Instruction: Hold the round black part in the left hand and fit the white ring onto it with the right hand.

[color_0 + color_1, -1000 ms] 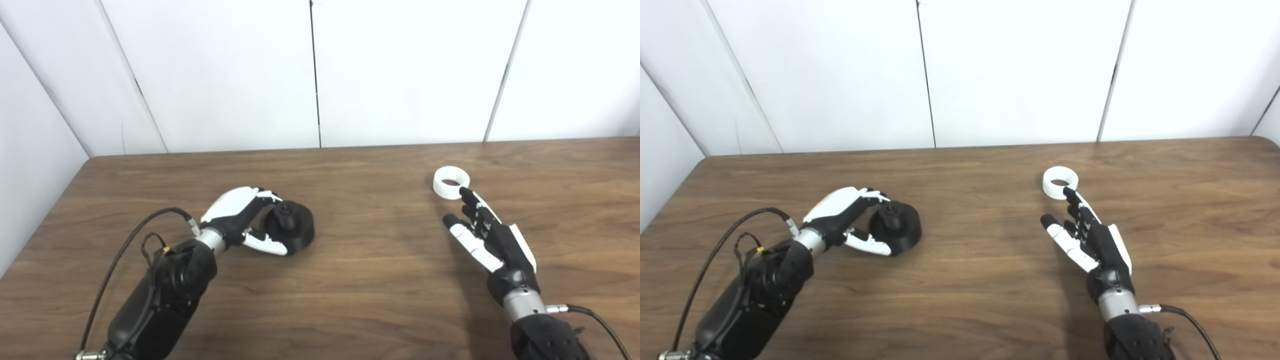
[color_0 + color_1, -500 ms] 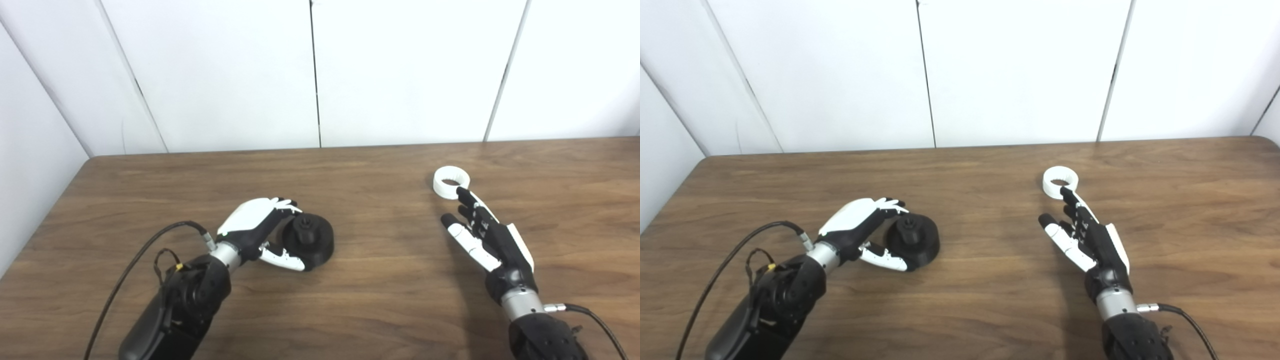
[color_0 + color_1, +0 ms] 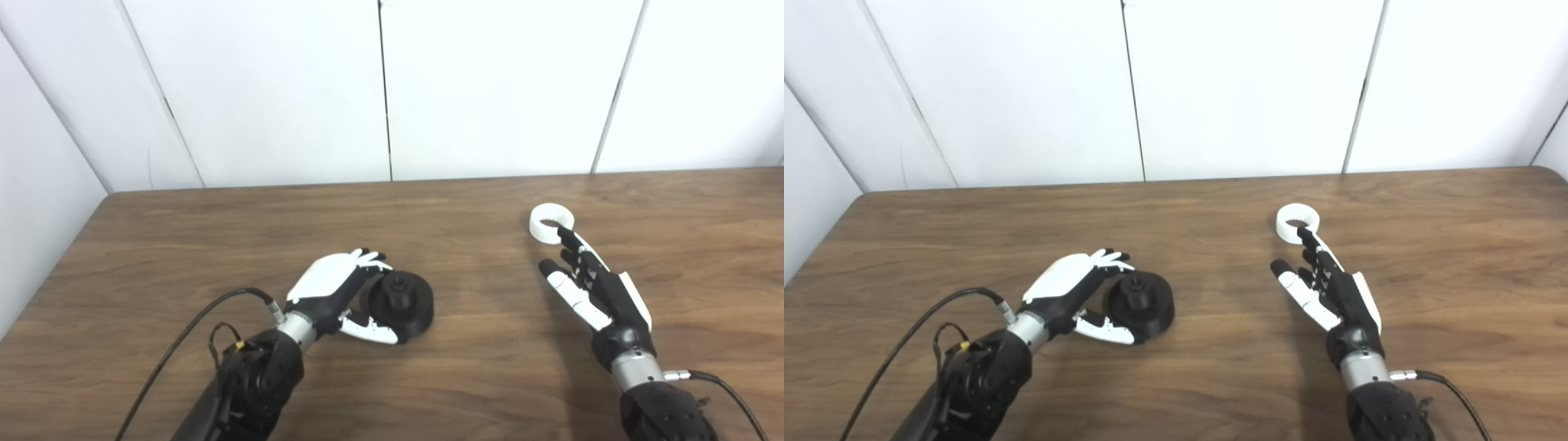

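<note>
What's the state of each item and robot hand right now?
round black part: upright on the table, left robot hand around it
white ring: flat on the table, not held
left robot hand: shut on the round black part
right robot hand: open, fingertips at the white ring's near edge

The table (image 3: 465,361) is brown wood with darker streaky grain. On it, the round part (image 3: 401,297) is matte black all over, and the ring (image 3: 550,223) to its right is plain white. The left hand (image 3: 337,293) beside the black part has a white back and black fingers; the right hand (image 3: 591,288) near the ring is mostly black with white trim. The wall panels (image 3: 490,86) behind the table are white with dark seams.
</note>
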`<state>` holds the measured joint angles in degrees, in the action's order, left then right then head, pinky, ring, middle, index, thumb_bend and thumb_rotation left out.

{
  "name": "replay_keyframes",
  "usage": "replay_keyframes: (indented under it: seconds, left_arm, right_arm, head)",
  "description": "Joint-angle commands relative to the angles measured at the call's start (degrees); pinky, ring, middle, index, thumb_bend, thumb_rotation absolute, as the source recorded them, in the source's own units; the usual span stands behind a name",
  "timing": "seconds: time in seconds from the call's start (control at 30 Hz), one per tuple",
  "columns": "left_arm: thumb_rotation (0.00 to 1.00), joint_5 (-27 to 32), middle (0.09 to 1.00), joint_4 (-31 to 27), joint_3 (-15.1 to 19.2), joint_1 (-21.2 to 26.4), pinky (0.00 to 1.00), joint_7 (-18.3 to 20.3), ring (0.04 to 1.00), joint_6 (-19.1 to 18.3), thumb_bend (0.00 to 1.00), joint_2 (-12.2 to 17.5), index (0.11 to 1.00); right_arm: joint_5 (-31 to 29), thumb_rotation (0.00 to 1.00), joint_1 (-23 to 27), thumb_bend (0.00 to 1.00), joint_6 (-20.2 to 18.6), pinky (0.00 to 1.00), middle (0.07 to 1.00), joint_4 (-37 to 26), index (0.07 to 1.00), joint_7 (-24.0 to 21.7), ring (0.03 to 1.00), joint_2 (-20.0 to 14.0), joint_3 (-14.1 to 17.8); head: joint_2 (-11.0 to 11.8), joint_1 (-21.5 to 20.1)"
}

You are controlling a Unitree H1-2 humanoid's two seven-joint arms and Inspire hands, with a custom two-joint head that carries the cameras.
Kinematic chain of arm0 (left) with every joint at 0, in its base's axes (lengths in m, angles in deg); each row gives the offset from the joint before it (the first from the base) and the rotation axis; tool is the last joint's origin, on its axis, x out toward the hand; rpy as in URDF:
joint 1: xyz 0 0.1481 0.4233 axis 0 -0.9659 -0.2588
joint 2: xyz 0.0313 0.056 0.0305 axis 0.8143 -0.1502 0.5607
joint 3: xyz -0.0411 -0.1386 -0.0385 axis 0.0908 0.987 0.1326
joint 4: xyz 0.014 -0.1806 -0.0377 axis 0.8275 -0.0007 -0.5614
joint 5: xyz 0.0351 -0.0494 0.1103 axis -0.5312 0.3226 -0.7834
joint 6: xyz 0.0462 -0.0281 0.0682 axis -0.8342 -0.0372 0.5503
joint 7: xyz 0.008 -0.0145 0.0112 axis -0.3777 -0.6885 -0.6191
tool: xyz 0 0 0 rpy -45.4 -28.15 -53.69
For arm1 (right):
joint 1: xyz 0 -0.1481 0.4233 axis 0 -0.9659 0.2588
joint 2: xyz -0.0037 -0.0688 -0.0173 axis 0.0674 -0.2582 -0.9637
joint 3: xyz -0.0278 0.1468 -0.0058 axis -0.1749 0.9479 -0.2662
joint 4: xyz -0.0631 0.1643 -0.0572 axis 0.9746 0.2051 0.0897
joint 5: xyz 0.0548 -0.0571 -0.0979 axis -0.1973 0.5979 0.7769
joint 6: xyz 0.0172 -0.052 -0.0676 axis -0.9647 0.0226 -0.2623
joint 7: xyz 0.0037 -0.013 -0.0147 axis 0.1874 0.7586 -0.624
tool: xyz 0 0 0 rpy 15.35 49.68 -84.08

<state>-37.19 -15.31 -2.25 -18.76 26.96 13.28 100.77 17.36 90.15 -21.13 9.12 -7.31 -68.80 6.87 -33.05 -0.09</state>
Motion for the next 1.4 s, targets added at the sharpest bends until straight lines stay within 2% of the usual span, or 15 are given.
replay_keyframes:
  seconds: [0.0,0.53,0.67,0.87,0.93,0.97,1.0,1.03,1.1,1.23,1.37]
  left_arm:
    - [0.41,0.82,0.956,-1.22,-1.30,0.07,0.84,1.11,0.999,1.58,0.86,-0.92,0.750]
    - [0.39,-0.22,0.961,-2.88,-3.83,-1.85,0.84,1.47,1.000,1.70,0.85,-2.47,0.748]
    - [0.42,-0.42,0.961,-2.72,-4.02,-1.96,0.83,1.63,1.000,1.98,0.86,-2.50,0.747]
    - [0.42,-0.73,0.959,-2.64,-4.11,-1.92,0.83,1.89,0.999,1.85,0.85,-2.63,0.745]
    - [0.42,-0.77,0.956,-2.41,-4.09,-1.91,0.83,1.84,0.999,1.83,0.86,-2.69,0.742]
    - [0.42,-0.74,0.957,-2.32,-4.08,-1.90,0.83,1.89,1.000,1.76,0.86,-2.74,0.743]
    - [0.42,-0.71,0.958,-2.22,-4.07,-1.94,0.83,1.92,1.000,1.63,0.86,-2.83,0.743]
    - [0.41,-0.72,0.959,-2.16,-4.07,-1.98,0.83,1.91,1.000,1.60,0.86,-2.86,0.743]
    - [0.41,-0.79,0.958,-2.18,-4.08,-2.08,0.83,1.98,1.000,1.51,0.86,-2.83,0.744]
    - [0.42,-1.02,0.957,-2.04,-4.04,-2.13,0.83,1.82,1.000,1.61,0.86,-2.71,0.746]
    - [0.43,-0.96,0.957,-1.87,-3.99,-2.03,0.84,1.76,1.000,1.81,0.86,-2.70,0.748]
  right_arm:
    - [-1.01,0.51,1.64,0.68,0.96,0.95,0.970,-2.52,0.916,0.04,0.985,0.42,0.40]
    - [1.37,0.53,1.54,0.69,0.93,0.91,0.955,-3.21,0.905,0.93,0.962,-0.19,-0.07]
    - [2.91,0.55,1.55,0.68,0.51,0.88,0.946,-3.65,0.900,1.06,0.944,-0.89,-0.17]
    - [-0.64,0.47,2.86,0.68,0.36,0.86,0.952,-3.89,0.879,0.30,0.948,-1.74,2.30]
    - [2.81,0.46,3.80,0.70,1.33,0.81,0.936,-3.61,0.858,1.40,0.917,-3.70,2.31]
    - [5.71,0.47,4.33,0.71,1.56,0.82,0.929,-3.46,0.849,1.98,0.913,-5.09,1.93]
    - [9.64,0.48,5.15,0.72,1.29,0.84,0.917,-3.28,0.837,2.61,0.909,-7.02,1.31]
    - [13.29,0.45,5.92,0.74,1.17,0.90,0.914,-3.00,0.828,3.06,0.926,-8.87,0.66]
    - [19.92,0.43,7.76,0.77,0.70,0.94,0.910,-2.34,0.823,2.96,0.936,-13.03,-0.82]
    - [23.68,0.33,12.06,0.84,-1.01,0.77,0.923,-1.21,0.812,0.22,0.899,-18.19,-1.79]
    - [25.20,0.30,16.23,0.86,-2.68,0.82,0.922,1.75,0.802,-2.46,0.912,-21.18,-3.31]
  head:
    - [-0.03,0.00]
    - [-0.68,-0.58]
    - [-0.82,-0.59]
    - [-1.13,-0.36]
    - [-1.21,-0.42]
    - [-1.15,-0.37]
    - [-1.19,-0.34]
    - [-1.19,-0.34]
    - [-1.13,-0.49]
    - [-1.20,-0.87]
    - [-1.21,-1.33]
